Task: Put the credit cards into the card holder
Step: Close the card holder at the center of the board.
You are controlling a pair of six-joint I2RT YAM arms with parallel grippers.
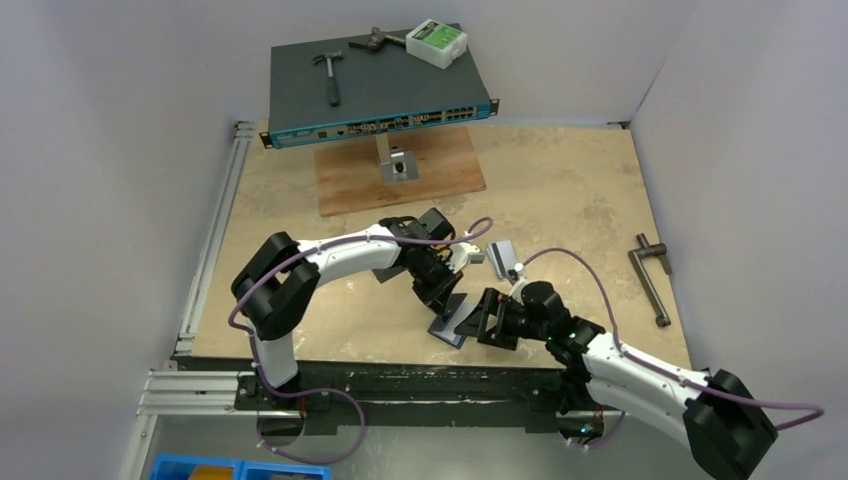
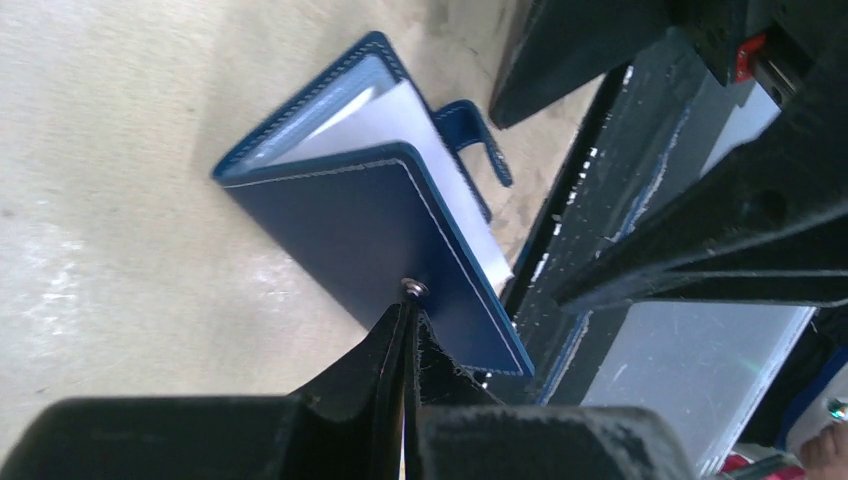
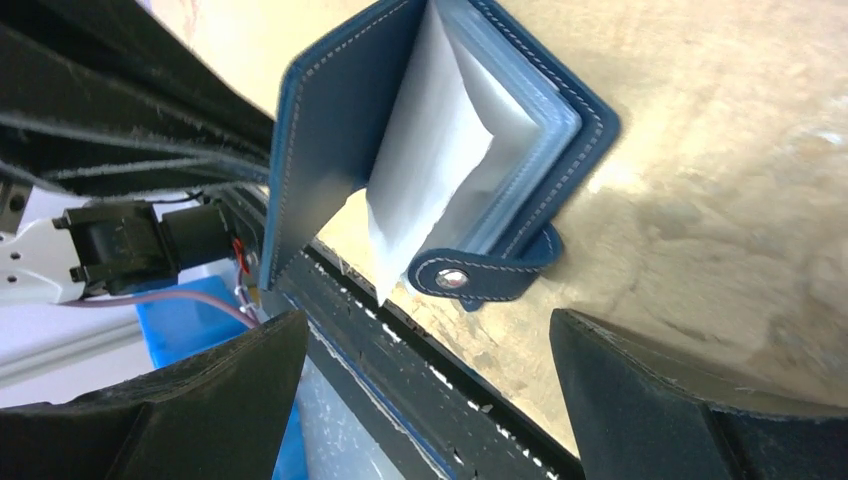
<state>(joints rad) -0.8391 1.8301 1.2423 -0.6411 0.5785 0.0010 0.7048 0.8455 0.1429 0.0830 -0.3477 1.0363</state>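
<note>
Left wrist view: the left pincer (image 2: 408, 318) is clamped shut on the edge of the holder's (image 2: 375, 225) front cover, right at the snap stud. It props that cover steeply up off the clear sleeves. The holder sits at the near edge of the worktop (image 2: 120, 200), between the two arms.

From the right wrist, its tab and open mouth face the right pincer (image 3: 425, 330). That pincer stands wide and empty, with the holder dead ahead, close but untouched.

From above, what looks like a grey card (image 1: 503, 259) lies flat just beyond the right pincer, apart from the holder. Fetching it looks like the right arm's job, since the left is occupied holding the cover.
</note>
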